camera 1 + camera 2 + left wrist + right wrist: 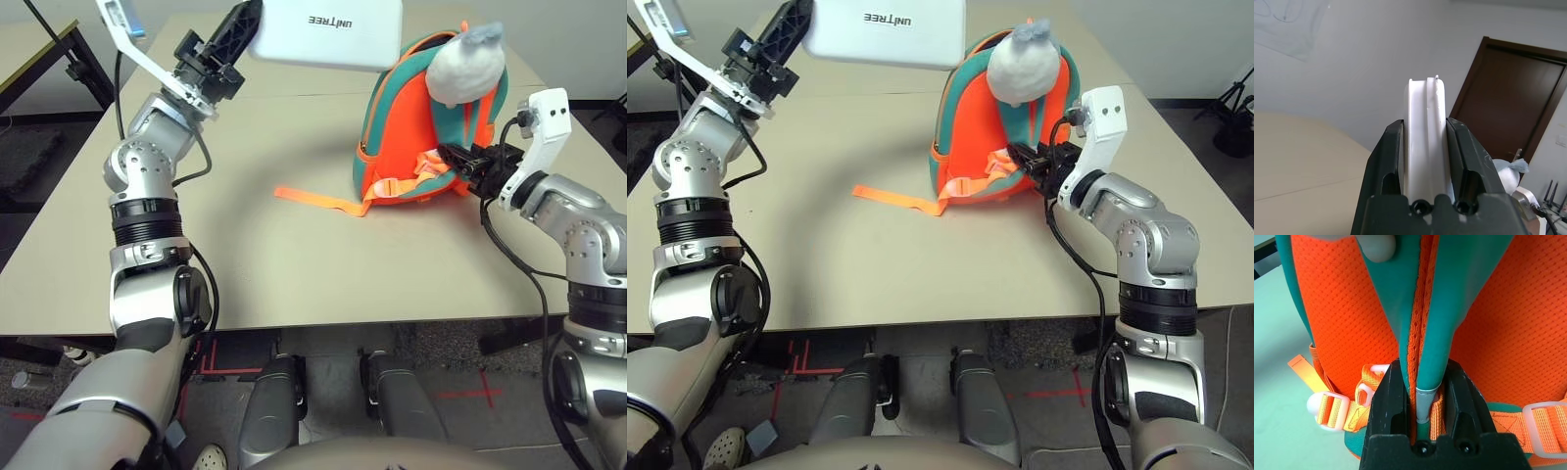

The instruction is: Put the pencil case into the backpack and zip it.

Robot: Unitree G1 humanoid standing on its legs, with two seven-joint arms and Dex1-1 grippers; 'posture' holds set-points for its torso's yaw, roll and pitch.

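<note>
Pencil case (328, 32): flat white hard case, rounded corners, dark lettering; held aloft left of the backpack's top.
Left gripper (1424, 161): fingers pinching the case's edge.
Backpack (407, 147): orange, teal-trimmed, upright on table (294, 264).
Right gripper (1422, 404): fingers clamping its teal strap.

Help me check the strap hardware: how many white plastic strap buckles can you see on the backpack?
3: one buckle low on the backpack beside the loose strap end, one on the bunched strap just left of the right gripper's fingers, another buckle across the right gripper. More may be hidden.
</note>
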